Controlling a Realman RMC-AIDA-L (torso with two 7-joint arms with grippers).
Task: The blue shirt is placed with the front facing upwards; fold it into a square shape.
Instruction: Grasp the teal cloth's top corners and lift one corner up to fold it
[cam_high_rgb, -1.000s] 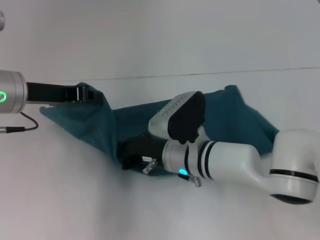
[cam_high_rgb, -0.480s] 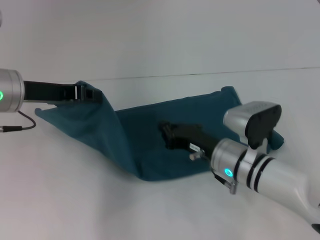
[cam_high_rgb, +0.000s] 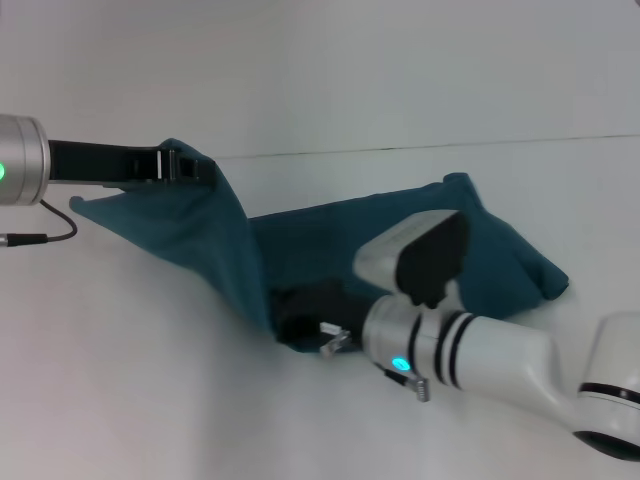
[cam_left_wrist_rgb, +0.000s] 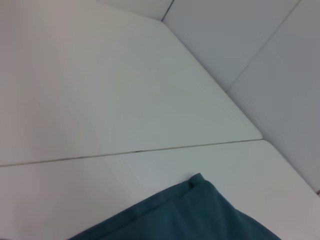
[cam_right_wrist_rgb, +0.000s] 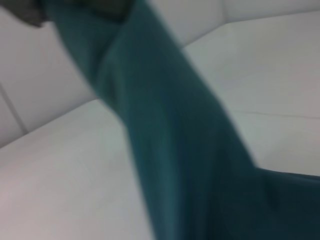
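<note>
Overhead, left hand (cam_high_rgb: 182, 165) pinches blue shirt (cam_high_rgb: 330, 240); no print readable.

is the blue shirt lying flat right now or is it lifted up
Partly lifted. The left gripper holds one end of the blue shirt above the table, the right gripper is at its near edge; the rest lies mostly flat.

Left gripper (cam_high_rgb: 185, 165): far left of the table (cam_high_rgb: 150, 380), raised above it, pinching the top edge of the blue shirt (cam_high_rgb: 330, 240).

Blue shirt: hangs from the left gripper down to the table, then spreads to that gripper's right and lies on the surface.

Right gripper (cam_high_rgb: 300, 318): nearer the robot than the left gripper and to its right, low at the shirt's near edge, on the cloth. Finger position hidden.

Table seam (cam_high_rgb: 520, 142): runs behind both grippers.
</note>
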